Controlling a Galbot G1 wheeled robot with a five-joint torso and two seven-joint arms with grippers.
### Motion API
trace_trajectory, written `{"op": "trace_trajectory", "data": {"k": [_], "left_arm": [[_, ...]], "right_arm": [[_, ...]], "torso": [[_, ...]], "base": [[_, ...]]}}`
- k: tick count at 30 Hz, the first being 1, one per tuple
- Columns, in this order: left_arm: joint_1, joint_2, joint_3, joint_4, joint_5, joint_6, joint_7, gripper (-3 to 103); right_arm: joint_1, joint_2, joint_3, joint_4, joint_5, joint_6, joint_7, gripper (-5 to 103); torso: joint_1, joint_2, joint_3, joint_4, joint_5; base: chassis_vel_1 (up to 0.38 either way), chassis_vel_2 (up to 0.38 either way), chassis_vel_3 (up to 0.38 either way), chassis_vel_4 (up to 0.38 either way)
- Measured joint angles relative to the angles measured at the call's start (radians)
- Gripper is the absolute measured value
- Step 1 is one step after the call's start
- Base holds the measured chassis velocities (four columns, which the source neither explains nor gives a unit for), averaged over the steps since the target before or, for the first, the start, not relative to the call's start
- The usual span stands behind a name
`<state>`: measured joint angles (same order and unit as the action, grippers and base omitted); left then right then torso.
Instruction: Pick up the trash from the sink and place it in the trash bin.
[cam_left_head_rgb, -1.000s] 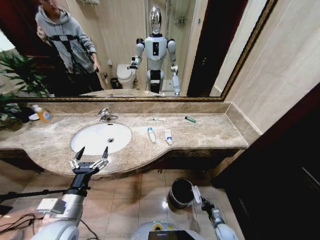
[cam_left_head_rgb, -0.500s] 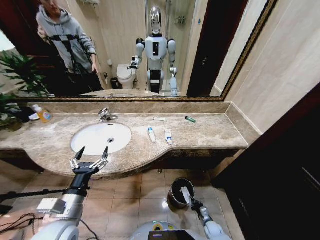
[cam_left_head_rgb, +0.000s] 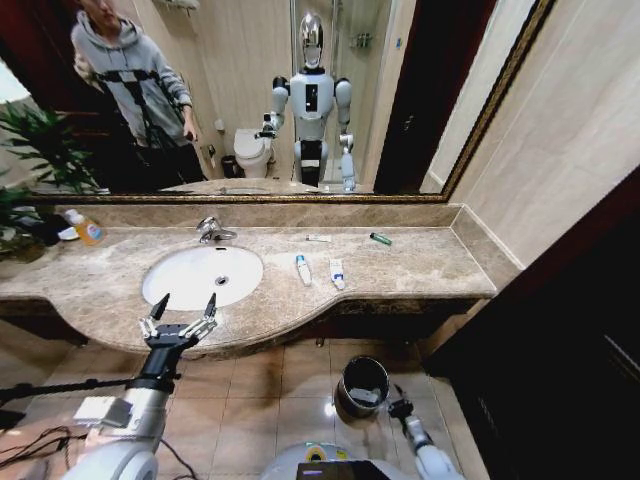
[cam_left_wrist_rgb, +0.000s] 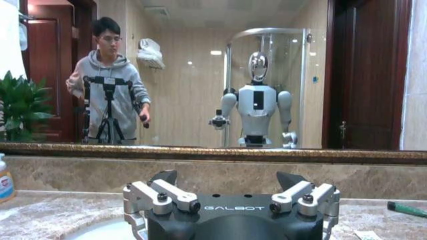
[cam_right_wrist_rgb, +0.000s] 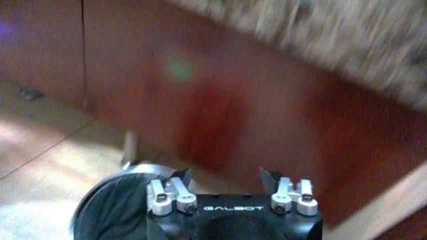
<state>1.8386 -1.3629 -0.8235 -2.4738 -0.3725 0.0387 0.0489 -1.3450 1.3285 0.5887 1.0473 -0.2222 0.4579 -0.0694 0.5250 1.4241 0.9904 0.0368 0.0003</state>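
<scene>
Now right tool (cam_left_head_rgb: 398, 407) open, empty, beside trash bin (cam_left_head_rgb: 350, 396); white packet (cam_left_head_rgb: 364, 396) inside.

Right wrist view smeared; counter edge and cabinet front indistinct; bin (cam_right_wrist_rgb: 110, 202) cut off at 7 o'clock, behind right gripper (cam_right_wrist_rgb: 225, 177); left wrist view: green tube (cam_left_wrist_rgb: 407, 209) clipped at 3 o'clock; sink (cam_left_wrist_rgb: 100, 231) mostly hidden behind left gripper (cam_left_wrist_rgb: 230, 181).

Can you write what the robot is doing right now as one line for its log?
right gripper: open, low beside bin | packet: in bin | left gripper: open, idle at counter | tubes: on counter
</scene>
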Motion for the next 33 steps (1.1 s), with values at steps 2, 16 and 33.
{"op": "trace_trajectory", "data": {"k": [2,16,33], "left_arm": [[0.0,0.0,0.0,0.0,0.0,0.0,0.0,100],[0.0,0.0,0.0,0.0,0.0,0.0,0.0,100],[0.0,0.0,0.0,0.0,0.0,0.0,0.0,100]], "right_arm": [[-0.031,-0.016,0.007,0.084,0.012,-0.013,-0.004,73],[-0.405,-0.029,0.071,0.817,0.344,-0.132,0.059,100],[-0.19,-0.047,-0.123,1.008,0.458,-0.313,0.025,100]], "torso": [[0.0,0.0,0.0,0.0,-0.0005],[0.0,0.0,0.0,-0.0003,-0.0005],[0.0,0.0,0.0,0.0002,-0.0006]], "base": [[0.0,0.0,0.0,0.0],[0.0,0.0,0.0,0.0],[0.0,0.0,0.0,0.0]]}}
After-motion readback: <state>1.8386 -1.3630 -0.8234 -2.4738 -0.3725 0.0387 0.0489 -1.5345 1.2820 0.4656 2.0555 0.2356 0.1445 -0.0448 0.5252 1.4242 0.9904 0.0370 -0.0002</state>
